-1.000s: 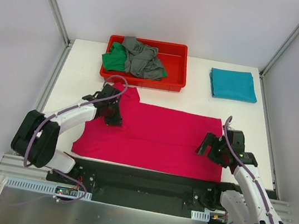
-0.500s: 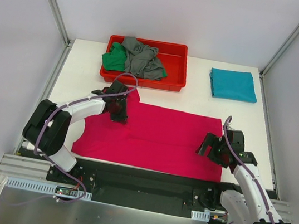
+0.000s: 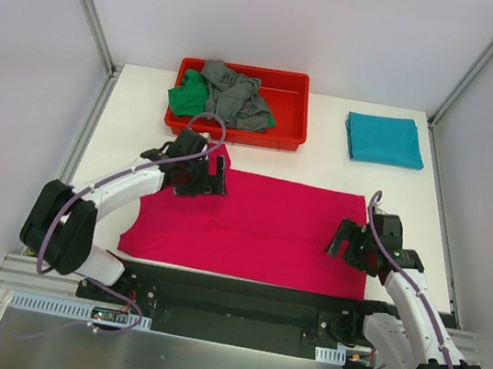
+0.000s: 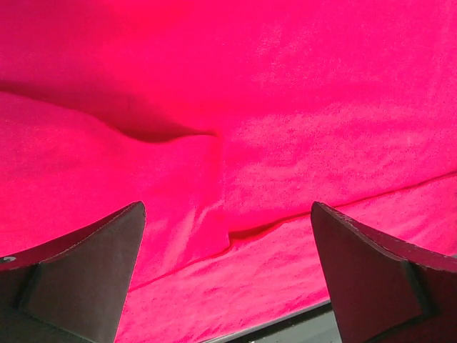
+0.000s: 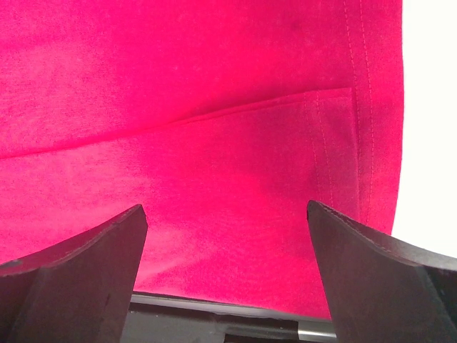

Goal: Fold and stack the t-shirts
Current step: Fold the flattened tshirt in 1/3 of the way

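The magenta-pink t-shirt (image 3: pixel 258 228) lies flat across the near half of the table, its folds showing in the left wrist view (image 4: pixel 285 128) and the right wrist view (image 5: pixel 214 107). My left gripper (image 3: pixel 210 179) hovers over the shirt's upper left part, open, with nothing between its fingers (image 4: pixel 78 264). My right gripper (image 3: pixel 345 241) stands open over the shirt's right hem, also empty. A folded teal t-shirt (image 3: pixel 383 138) rests at the back right. A green t-shirt (image 3: pixel 187 99) and a grey t-shirt (image 3: pixel 234 96) lie crumpled in the red tray (image 3: pixel 283 139).
The red tray sits at the back centre. The table's white surface (image 3: pixel 323 170) shows between the tray and the pink shirt. A black base rail (image 3: pixel 230 295) runs along the near edge, just below the shirt's hem.
My left gripper has opened and let go of the pink shirt's upper left part, swinging right and turning. The right arm has stayed put.
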